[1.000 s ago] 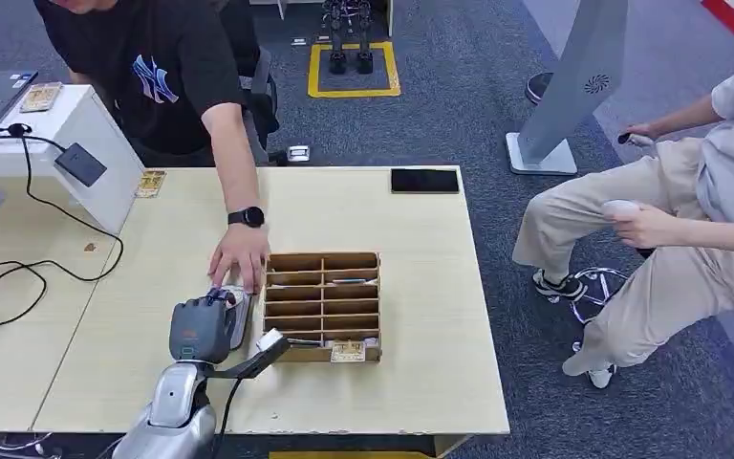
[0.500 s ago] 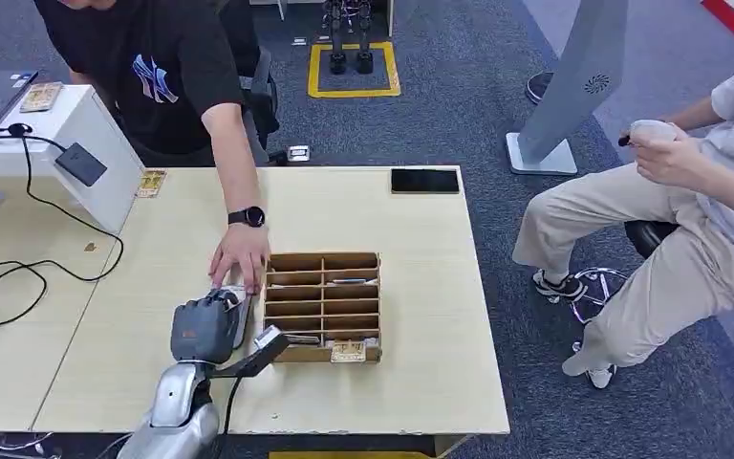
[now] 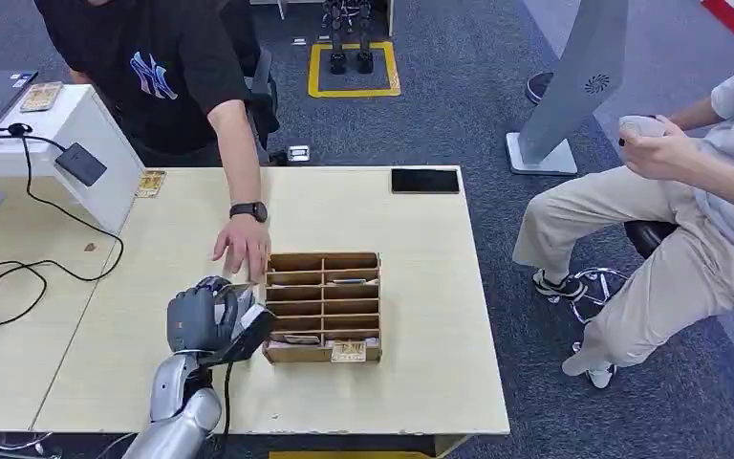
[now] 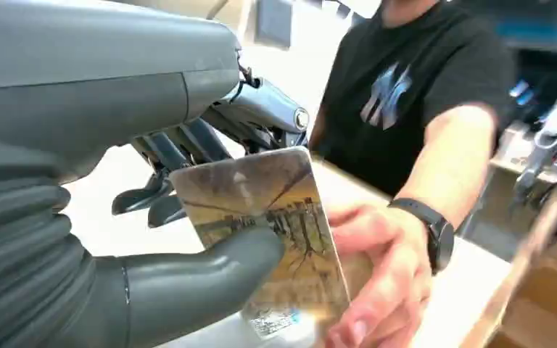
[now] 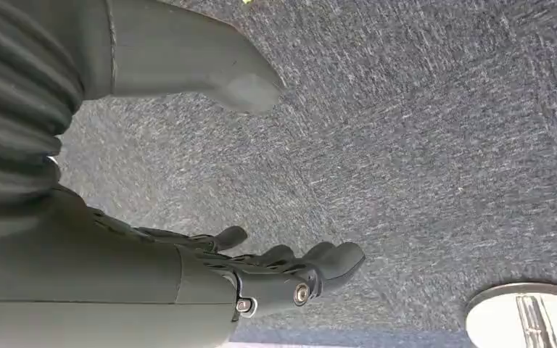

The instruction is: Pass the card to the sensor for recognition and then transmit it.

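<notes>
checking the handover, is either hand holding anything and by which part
The left hand holds a card, thumb pressed on its face near one long edge. The right hand hangs with fingers apart, holding nothing.

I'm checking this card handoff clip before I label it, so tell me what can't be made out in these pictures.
- The card: its printed text is blurred in the left wrist view, and the left hand's thumb covers part of it.
- Head view: the left hand hides most of the card.
- What lies in the wooden organizer compartments is too small to tell.
- The person's hand is motion-blurred, so contact with the card is unclear.
</notes>
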Controlling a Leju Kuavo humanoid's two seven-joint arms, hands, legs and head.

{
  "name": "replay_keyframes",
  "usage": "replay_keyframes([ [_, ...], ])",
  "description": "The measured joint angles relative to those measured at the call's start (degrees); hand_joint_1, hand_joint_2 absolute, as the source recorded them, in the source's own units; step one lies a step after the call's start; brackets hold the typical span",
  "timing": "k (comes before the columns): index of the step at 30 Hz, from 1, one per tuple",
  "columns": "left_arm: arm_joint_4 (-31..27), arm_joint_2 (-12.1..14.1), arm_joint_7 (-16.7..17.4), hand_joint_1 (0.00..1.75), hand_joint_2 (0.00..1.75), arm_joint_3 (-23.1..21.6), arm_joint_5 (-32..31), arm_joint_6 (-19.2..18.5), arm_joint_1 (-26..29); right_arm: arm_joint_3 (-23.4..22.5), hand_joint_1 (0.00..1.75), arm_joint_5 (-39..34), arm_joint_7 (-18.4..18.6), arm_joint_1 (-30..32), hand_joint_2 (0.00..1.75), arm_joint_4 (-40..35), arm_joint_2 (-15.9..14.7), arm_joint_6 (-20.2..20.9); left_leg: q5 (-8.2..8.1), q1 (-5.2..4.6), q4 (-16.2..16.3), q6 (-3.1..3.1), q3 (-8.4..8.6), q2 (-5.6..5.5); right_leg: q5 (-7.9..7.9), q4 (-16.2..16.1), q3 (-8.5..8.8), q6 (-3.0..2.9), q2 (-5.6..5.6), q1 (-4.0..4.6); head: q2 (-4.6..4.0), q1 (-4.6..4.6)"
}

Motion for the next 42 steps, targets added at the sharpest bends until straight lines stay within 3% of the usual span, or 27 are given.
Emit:
replay_keyframes([
  [4, -7.6, -0.7, -2.3, 1.75, 1.75, 0.9, 8.3, -2.1, -0.8, -0.4, 0.00, 1.1, 0.0, -0.1, 1.75, 0.0, 0.5, -0.5, 0.02, 0.00, 0.0, 0.01, -0.06, -0.03, 0.02, 0.0, -0.05, -0.01, -0.02, 0.01, 0.00, -0.02],
  [7, -10.8, -0.7, -2.4, 1.75, 1.75, 1.6, 10.4, -2.8, -3.5, -0.4, 0.00, 2.2, -0.1, -0.3, 1.75, 0.0, 0.6, -0.7, 0.02, 0.00, 0.0, 0.01, -0.08, -0.03, 0.02, 0.0, -0.05, -0.01, -0.02, 0.00, 0.00, -0.02],
  [12, -11.4, -0.6, -3.3, 1.75, 1.75, 3.8, 16.7, -3.5, -8.1, -0.4, 0.00, 2.7, -0.7, -0.7, 1.75, 0.6, 0.6, -1.3, 0.01, 0.00, 0.0, 0.01, -0.06, -0.01, 0.02, 0.0, -0.06, -0.02, 0.02, 0.01, 0.00, -0.02],
  [17, -11.3, -0.4, -4.0, 1.75, 1.75, 4.9, 20.2, -3.6, -8.8, -0.4, 0.00, 2.8, -1.0, -0.9, 1.75, 1.0, 0.6, -1.7, 0.00, 0.00, 0.0, 0.01, -0.09, -0.01, 0.01, 0.0, -0.08, -0.01, 0.02, 0.00, 0.00, -0.02],
  [25, -10.8, 0.2, -4.1, 1.75, 1.75, 5.6, 21.2, -4.9, -9.3, -0.5, 0.00, 3.2, -1.2, -1.0, 1.75, 1.3, 0.6, -1.8, 0.00, 0.00, 0.0, 0.01, -0.14, -0.01, 0.01, 0.0, -0.14, -0.01, 0.02, 0.00, 0.00, -0.02],
  [26, -10.7, 0.2, -3.8, 0.61, 1.75, 5.6, 21.0, -5.1, -9.5, -0.5, 0.00, 3.5, -1.2, -1.0, 1.75, 1.3, 0.6, -1.9, 0.00, 0.00, 0.0, 0.01, -0.14, -0.01, 0.01, 0.0, -0.14, -0.01, 0.02, 0.00, 0.00, -0.02],
  [27, -10.5, 0.2, -3.8, 0.00, 1.75, 5.6, 20.9, -5.3, -9.7, -0.5, 0.00, 3.6, -1.2, -1.0, 1.75, 1.4, 0.6, -1.9, 0.00, 0.00, 0.0, 0.01, -0.14, -0.01, 0.01, 0.0, -0.14, -0.01, 0.02, 0.00, 0.00, -0.02],
  [37, -9.4, 0.2, -4.5, 0.00, 1.75, 5.6, 22.1, -3.3, -9.8, -0.5, 0.00, 3.8, -1.2, -1.1, 1.75, 1.8, 0.6, -2.2, 0.00, 0.00, 0.0, 0.01, -0.15, -0.01, 0.01, 0.0, -0.14, -0.01, 0.02, 0.00, 0.00, -0.02],
  [42, -9.3, 0.2, -6.8, 0.00, 1.75, 5.7, 24.8, -2.0, -9.6, -0.5, 0.00, 3.9, -1.0, -2.0, 1.75, 1.9, 0.6, -2.1, 0.00, 0.00, 0.0, 0.01, -0.17, -0.01, 0.01, 0.0, -0.15, -0.01, 0.02, 0.00, 0.00, -0.02],
])
